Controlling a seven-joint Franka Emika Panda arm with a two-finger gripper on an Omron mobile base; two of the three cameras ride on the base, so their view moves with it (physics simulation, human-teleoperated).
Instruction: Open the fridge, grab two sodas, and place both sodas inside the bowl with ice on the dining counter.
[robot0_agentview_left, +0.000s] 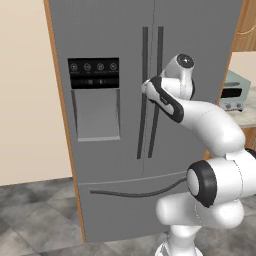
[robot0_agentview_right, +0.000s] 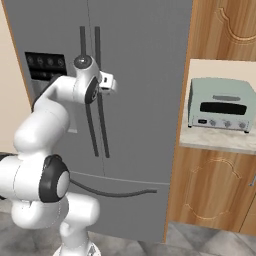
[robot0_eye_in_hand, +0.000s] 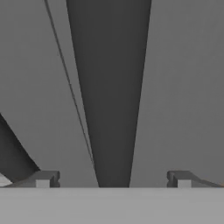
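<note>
Pincer (robot0_eye_in_hand: 113, 179) spread wide; one dark vertical bar handle (robot0_eye_in_hand: 111, 96) runs straight up the gap in the hand view, one small dark fingertip (robot0_eye_in_hand: 43, 178) on each side of it. Neither tip touches the bar.

In the base views the white hand sits up at the two dark handles of the tall grey steel French-door fridge (robot0_agentview_left: 110, 35), at the centre seam; the pincer itself is hidden behind the wrist there.

Fridge doors shut, bottom drawer (robot0_agentview_left: 125, 212) shut, so contents are hidden. Black dispenser panel (robot0_agentview_left: 93, 73) on the left door, part-covered by the arm in the right view.

Right of the fridge, pale green toaster oven (robot0_agentview_right: 220, 105) sits on a light bench (robot0_agentview_right: 215, 141) over wooden cabinets (robot0_agentview_right: 210, 192); the fridge hides part of it in the left view.
</note>
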